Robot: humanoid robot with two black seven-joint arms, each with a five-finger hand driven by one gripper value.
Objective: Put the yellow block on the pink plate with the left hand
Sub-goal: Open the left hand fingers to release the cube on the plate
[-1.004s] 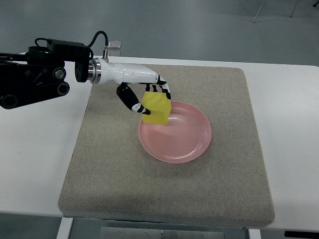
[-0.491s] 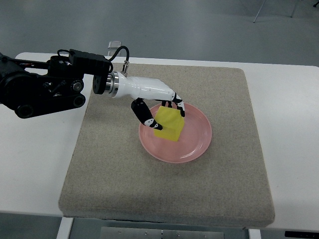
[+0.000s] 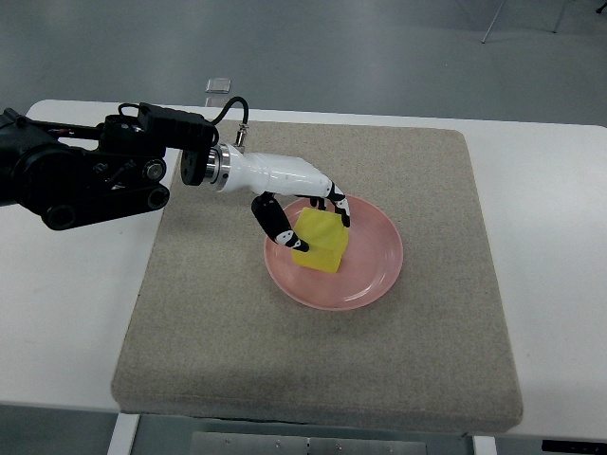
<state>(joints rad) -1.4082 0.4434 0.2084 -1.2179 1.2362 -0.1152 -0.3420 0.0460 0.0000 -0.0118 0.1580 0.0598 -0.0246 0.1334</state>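
Left hand (image 3: pixel 302 210) over the pink plate (image 3: pixel 375 270), arm coming in from picture's left edge, black forearm housing over the white worktop (image 3: pixel 66 284), white palm shell reaching across the mat. Fingers (image 3: pixel 338 207) and thumb (image 3: pixel 280 227) curled round the yellow block (image 3: pixel 321 243), clamped on it: thumb on block's left face, fingertips on its top-right far edge. Block tilted a bit, sits in plate's left half, inside the rim; can't tell if base is touching the plate surface or hanging just above. Plate approx mid-mat, round, shallow, nothing else in it. Grey-beige felt mat (image 3: pixel 237 332) covers most of worktop centre, square-ish, plate wholly on it. Small clear/grey item (image 3: pixel 219 84) at worktop's far edge, beyond the mat's far left corner, too small to ID. Cable (image 3: pixel 230 106) loops over wrist joint near the silver collar. Grey floor beyond worktop, chair or stand leg (image 3: pixel 503 14) at top right. Right arm not visible anywhere in shot.
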